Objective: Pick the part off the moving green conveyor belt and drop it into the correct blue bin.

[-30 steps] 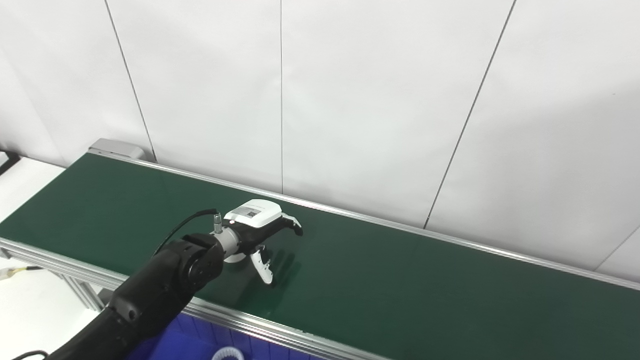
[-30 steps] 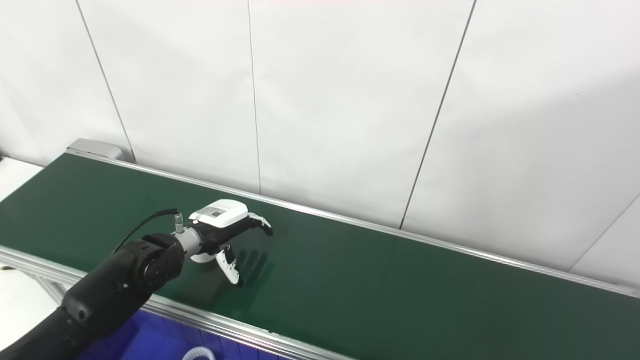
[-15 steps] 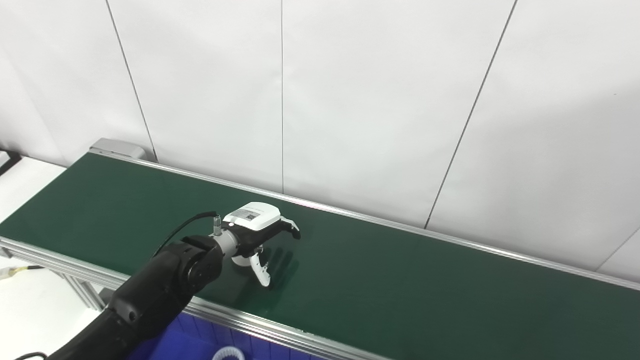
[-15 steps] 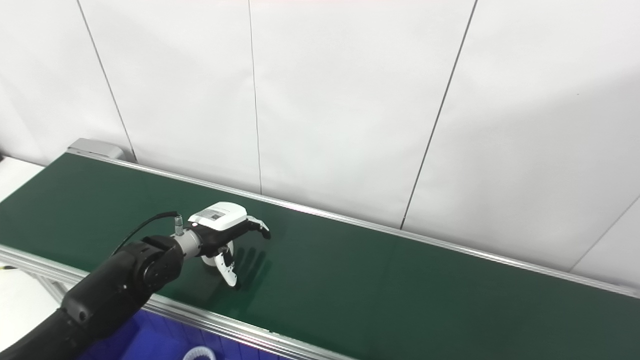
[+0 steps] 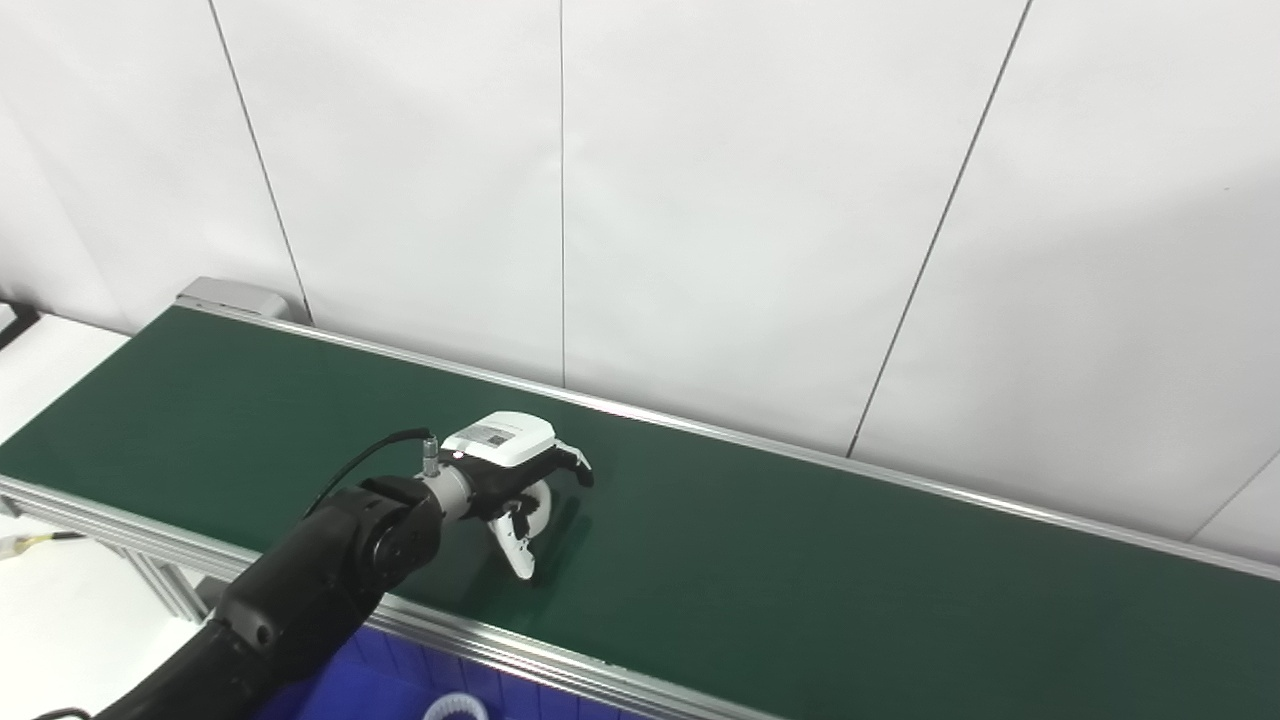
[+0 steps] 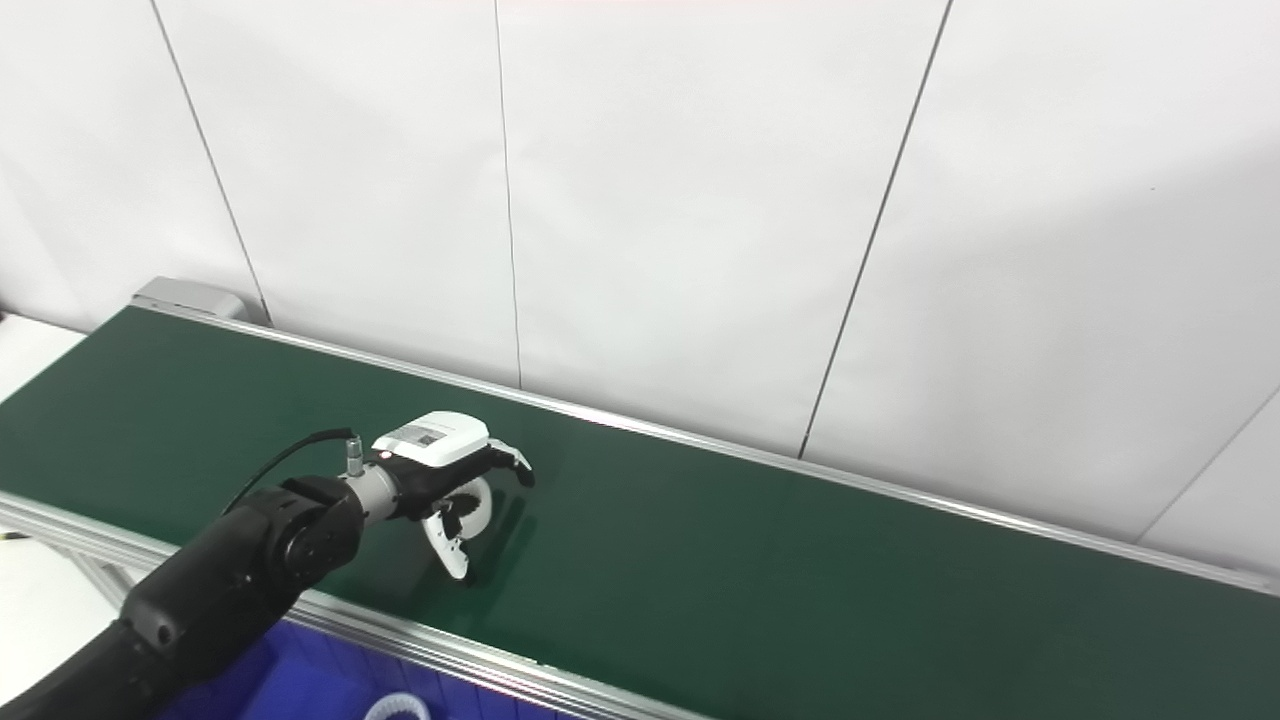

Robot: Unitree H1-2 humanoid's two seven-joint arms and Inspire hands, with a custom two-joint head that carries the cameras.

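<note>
Left hand [image 5: 512,478] low over green conveyor belt [image 5: 800,560], fingers curled partway around a white ring-shaped part [image 6: 472,503] lying on the belt beneath the palm; full clamp not confirmed. Recommended: finish closing before lifting, track belt travel, then carry to blue bin [image 5: 345,690] at near edge. Against earlier frames: fingers closer together, part drawn under the palm.

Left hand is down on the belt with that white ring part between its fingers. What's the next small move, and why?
Probably finish closing the left hand on the white ring part, then lift. The part sits between curled fingers and thumb, but the hand is low on the green belt, so the hold looks unconfirmed. The blue bin waits below the near rail.
</note>
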